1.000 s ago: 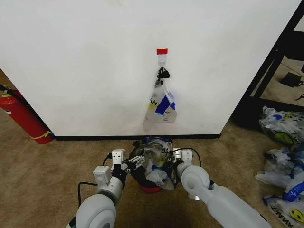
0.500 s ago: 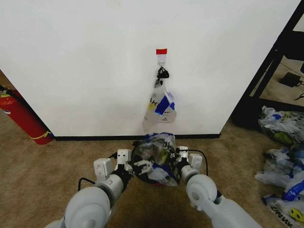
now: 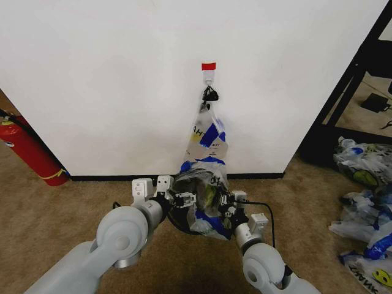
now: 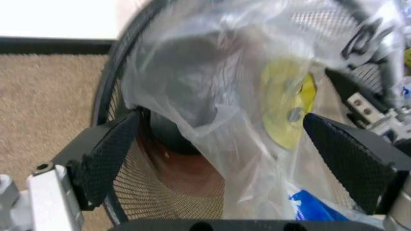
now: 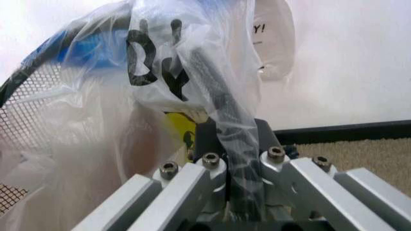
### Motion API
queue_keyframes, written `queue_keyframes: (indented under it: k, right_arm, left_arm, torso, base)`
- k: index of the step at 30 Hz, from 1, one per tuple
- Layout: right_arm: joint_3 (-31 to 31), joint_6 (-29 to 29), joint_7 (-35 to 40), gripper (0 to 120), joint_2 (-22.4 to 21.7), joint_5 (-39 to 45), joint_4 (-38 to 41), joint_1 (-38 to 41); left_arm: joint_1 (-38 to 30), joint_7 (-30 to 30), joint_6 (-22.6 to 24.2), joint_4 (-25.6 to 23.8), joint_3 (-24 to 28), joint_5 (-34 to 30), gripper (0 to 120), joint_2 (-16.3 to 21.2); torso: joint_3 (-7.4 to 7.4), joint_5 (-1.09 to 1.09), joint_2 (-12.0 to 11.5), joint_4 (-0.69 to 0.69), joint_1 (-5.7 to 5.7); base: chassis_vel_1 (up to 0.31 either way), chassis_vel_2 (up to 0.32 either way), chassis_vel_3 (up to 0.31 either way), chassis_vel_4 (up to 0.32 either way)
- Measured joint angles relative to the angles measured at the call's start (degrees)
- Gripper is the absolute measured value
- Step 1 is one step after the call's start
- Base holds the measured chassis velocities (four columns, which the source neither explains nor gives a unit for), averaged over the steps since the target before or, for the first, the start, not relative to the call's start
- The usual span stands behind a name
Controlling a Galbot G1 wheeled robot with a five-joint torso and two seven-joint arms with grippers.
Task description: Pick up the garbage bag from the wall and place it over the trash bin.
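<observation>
The left pincer, its 2 pads spread wide over the near-left rim of the trash bin with the film loose between them, and the right pincer, clamped narrow on a twisted strand of plastic, work the garbage bag over the bin's mouth, just in front of the wall. The bag looks feather-light, limp and slippery, likely to tear or slide, so gathered edge folds seem the best hold. Another bag hangs on the wall hook just above, crowding that side, while carpet lies open left and near.
</observation>
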Motion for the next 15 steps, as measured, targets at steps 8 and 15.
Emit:
queue_keyframes:
  k: [8,15]
  right_arm:
    - [0.51,0.0,0.15,1,-0.28,0.32,0.77,-0.6]
    - [0.68,-0.02,0.21,1,-0.59,0.42,1.13,-1.22]
  left_arm:
    - [-0.95,-1.07,0.05,2.43,1.69,-1.47,93,-1.68]
    - [-0.82,-1.02,-1.8,4.45,2.1,-0.64,69,-3.0]
  torso:
    - [0.0,0.0,0.0,0.0,0.0]
    - [0.0,0.0,0.0,-0.01,0.0]
  base:
    - [0.0,0.0,0.0,0.0]
    - [0.0,0.0,0.0,0.0]
